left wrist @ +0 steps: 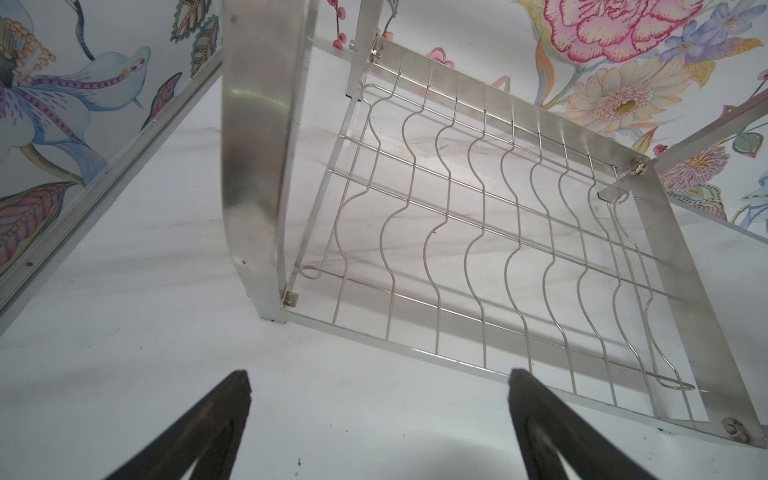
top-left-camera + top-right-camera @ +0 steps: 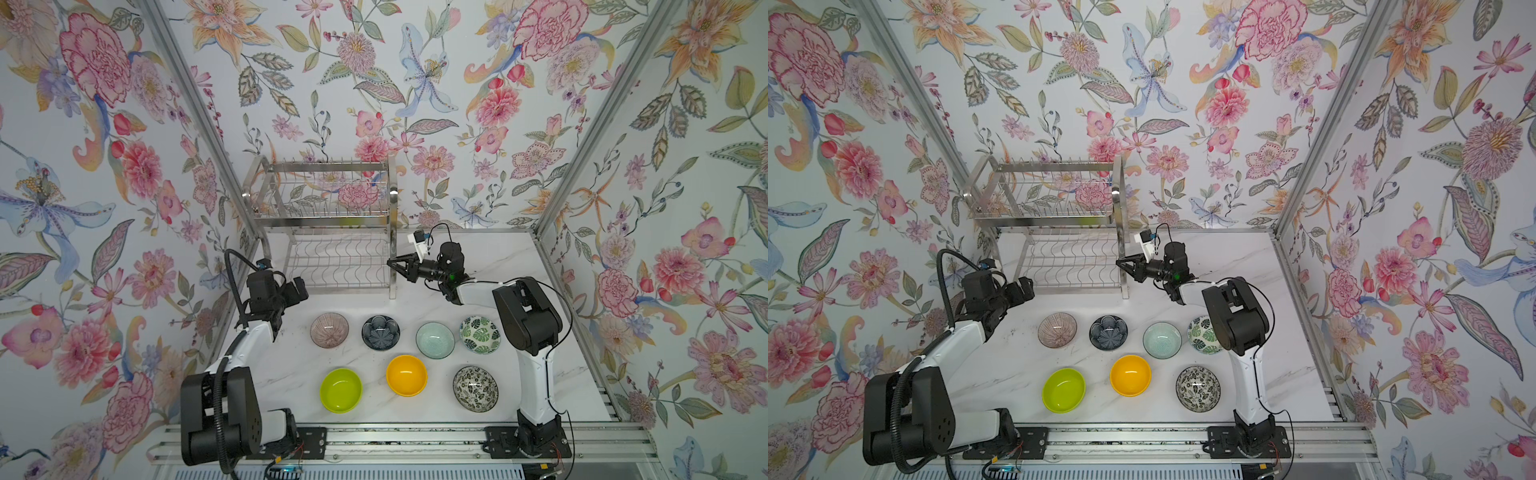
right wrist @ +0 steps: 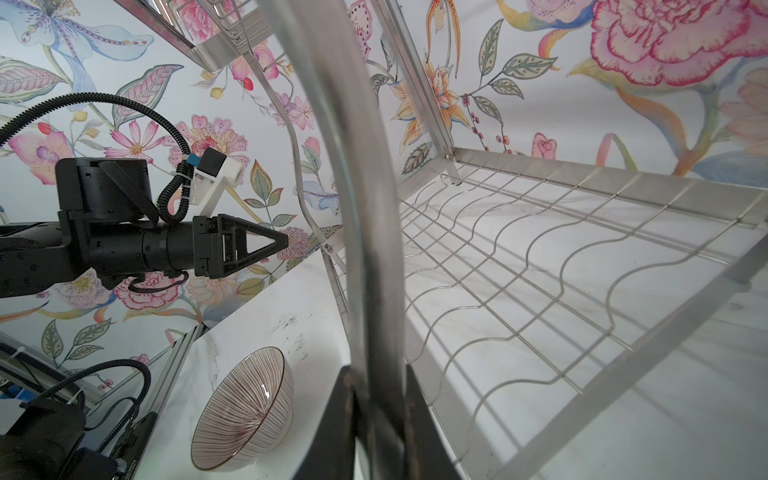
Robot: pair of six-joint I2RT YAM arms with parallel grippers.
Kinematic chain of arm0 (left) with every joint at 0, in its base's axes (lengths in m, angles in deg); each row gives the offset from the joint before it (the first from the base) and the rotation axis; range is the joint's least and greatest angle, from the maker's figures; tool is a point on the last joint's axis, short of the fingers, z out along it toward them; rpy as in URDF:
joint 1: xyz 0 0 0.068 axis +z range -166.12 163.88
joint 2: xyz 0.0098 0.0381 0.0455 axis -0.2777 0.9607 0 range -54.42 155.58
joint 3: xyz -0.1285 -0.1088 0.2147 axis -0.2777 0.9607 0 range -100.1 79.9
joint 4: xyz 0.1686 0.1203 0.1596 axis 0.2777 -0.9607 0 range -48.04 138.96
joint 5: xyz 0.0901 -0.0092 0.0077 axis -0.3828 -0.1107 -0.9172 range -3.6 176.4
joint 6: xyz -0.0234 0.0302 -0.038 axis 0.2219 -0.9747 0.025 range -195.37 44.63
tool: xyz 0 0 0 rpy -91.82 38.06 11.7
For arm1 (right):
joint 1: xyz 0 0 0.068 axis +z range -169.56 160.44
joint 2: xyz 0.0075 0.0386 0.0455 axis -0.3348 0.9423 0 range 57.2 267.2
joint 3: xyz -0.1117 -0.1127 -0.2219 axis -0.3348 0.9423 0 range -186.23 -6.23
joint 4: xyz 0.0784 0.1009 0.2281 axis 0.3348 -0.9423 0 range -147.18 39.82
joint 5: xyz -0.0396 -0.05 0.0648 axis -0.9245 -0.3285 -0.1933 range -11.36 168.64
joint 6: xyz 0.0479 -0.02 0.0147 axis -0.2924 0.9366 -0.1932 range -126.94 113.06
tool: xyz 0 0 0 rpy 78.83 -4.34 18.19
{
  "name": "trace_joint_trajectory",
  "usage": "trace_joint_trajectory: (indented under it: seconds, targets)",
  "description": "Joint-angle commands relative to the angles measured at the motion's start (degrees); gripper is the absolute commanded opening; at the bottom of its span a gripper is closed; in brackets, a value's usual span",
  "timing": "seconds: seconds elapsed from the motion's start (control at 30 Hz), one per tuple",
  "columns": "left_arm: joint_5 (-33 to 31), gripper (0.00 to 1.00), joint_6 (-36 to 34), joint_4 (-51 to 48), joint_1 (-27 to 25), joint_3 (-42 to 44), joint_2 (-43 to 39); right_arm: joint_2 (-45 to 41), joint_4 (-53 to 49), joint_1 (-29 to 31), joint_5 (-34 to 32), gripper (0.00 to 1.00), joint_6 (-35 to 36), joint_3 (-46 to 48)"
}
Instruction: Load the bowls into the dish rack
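Observation:
The dish rack [image 2: 328, 224] [image 2: 1050, 220] stands at the back of the table, both tiers bare. My right gripper [image 2: 390, 264] [image 2: 1119, 262] [image 3: 376, 374] is shut on the rack's right front post [image 3: 365, 208]. My left gripper [image 2: 301, 291] [image 1: 378, 378] hangs open and holds nothing, just off the rack's left front corner [image 1: 274, 316]. Several bowls sit upright on the table in front. The back row is ribbed pinkish-brown [image 2: 329, 330] [image 3: 245, 411], navy [image 2: 380, 332], mint [image 2: 435, 340] and leaf-print [image 2: 480, 335]. Lime [image 2: 340, 390], orange-yellow [image 2: 406, 375] and black-and-white floral [image 2: 475, 388] form the front row.
Flowered walls with metal frame posts [image 2: 582, 137] close in the white marble table [image 2: 540, 374] on three sides. A metal rail [image 2: 395, 440] carries both arm bases along the front edge. The right arm's elbow [image 2: 525, 316] hangs over the leaf-print bowl's side.

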Motion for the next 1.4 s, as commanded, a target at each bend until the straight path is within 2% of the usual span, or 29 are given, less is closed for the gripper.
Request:
trace_joint_trajectory:
  seconds: [0.0, 0.47, 0.83, 1.07, 1.37]
  targets:
    - [0.8, 0.99, -1.2, -0.2, -0.4, -1.8, 0.6, -1.7, 3.2, -2.6, -2.0, 0.04, -3.2, 0.7]
    - [0.9, 0.99, -1.3, -0.4, -0.5, -2.0, 1.2, -5.4, 3.8, -7.5, 0.9, 0.04, -3.4, 4.5]
    - [1.3, 0.99, -1.1, -0.3, -0.5, -2.2, 1.5, -8.8, 4.1, -14.0, 6.6, 0.05, -4.0, 8.8]
    - [1.3, 0.99, -1.0, -0.2, -0.6, -2.2, 1.4, -12.5, -1.5, -17.8, 9.4, 0.06, -0.1, 11.3]
    - [1.5, 0.99, -0.9, -0.1, -0.9, -2.1, 1.3, -15.7, -2.7, -21.5, 10.5, 0.08, 1.3, 14.6]
